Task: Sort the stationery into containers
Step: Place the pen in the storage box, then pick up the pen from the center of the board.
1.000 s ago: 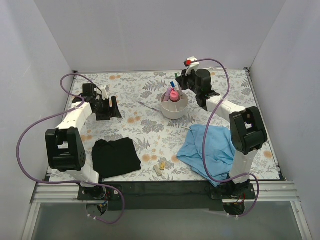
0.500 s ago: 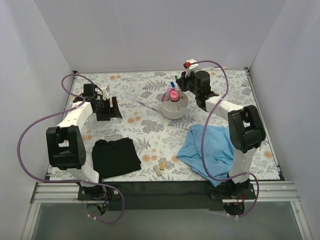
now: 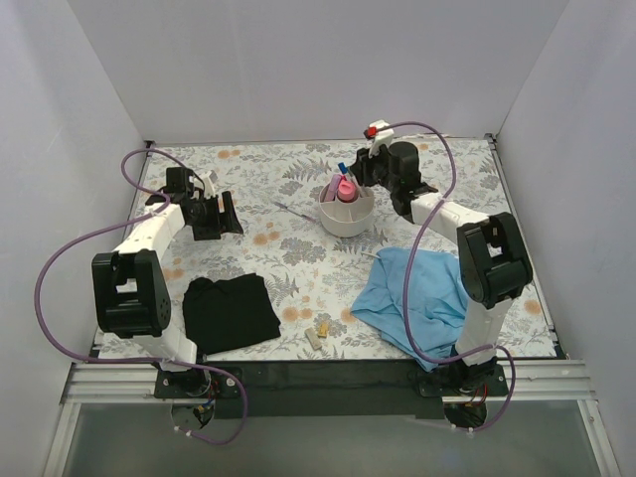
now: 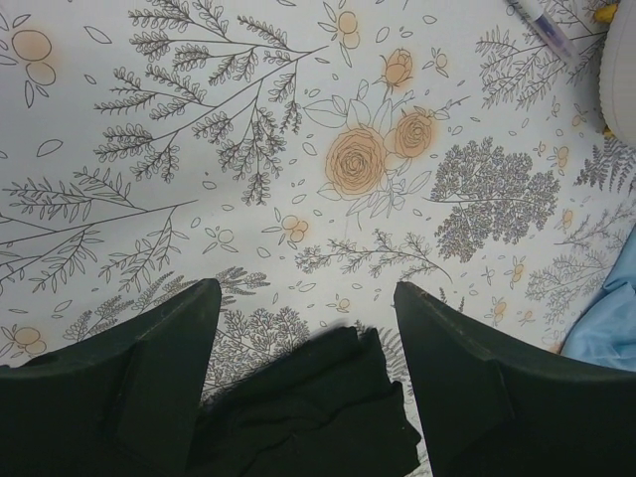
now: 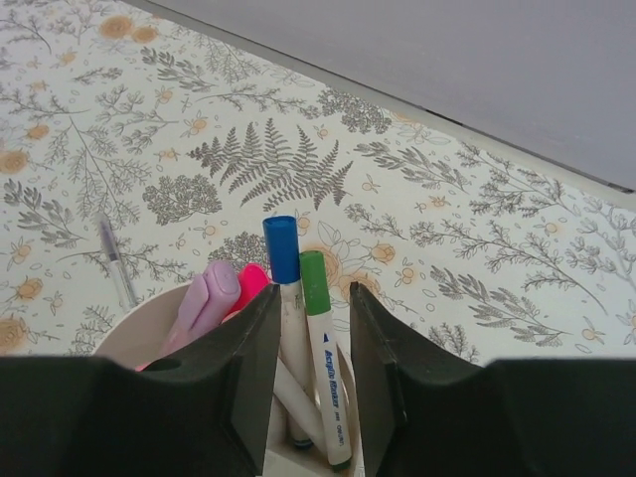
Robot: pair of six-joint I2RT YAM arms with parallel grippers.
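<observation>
The right tool [image 5: 313, 290] hangs over the organiser [image 5: 124, 333] at the far side of the tabletop [image 3: 268, 179]. Its fingers are parted. A blue-capped marker [image 5: 281, 248] and a green-capped marker [image 5: 314, 283] stand between them in the organiser, with a gap beside the green one. A pink highlighter [image 5: 250, 283] and a lilac highlighter [image 5: 209, 298] sit alongside. The left tool [image 4: 303, 293] is spread wide and holds nothing, with the black cloth [image 4: 318, 407] below it. A pen [image 4: 542, 25] lies left of the organiser. Pale erasers [image 3: 318, 333] lie near the front edge.

- The right gripper [image 5: 313, 298] is seen with its fingers parted around a blue-capped marker [image 5: 282, 248] and a green-capped marker [image 5: 316, 298].
- Both are lodged in the white container [image 5: 129, 333], beside a lilac highlighter [image 5: 211, 298] and a pink highlighter [image 5: 252, 283].
- A thin pen [image 5: 116, 260] is laid on the floral table [image 5: 447, 229].
</observation>
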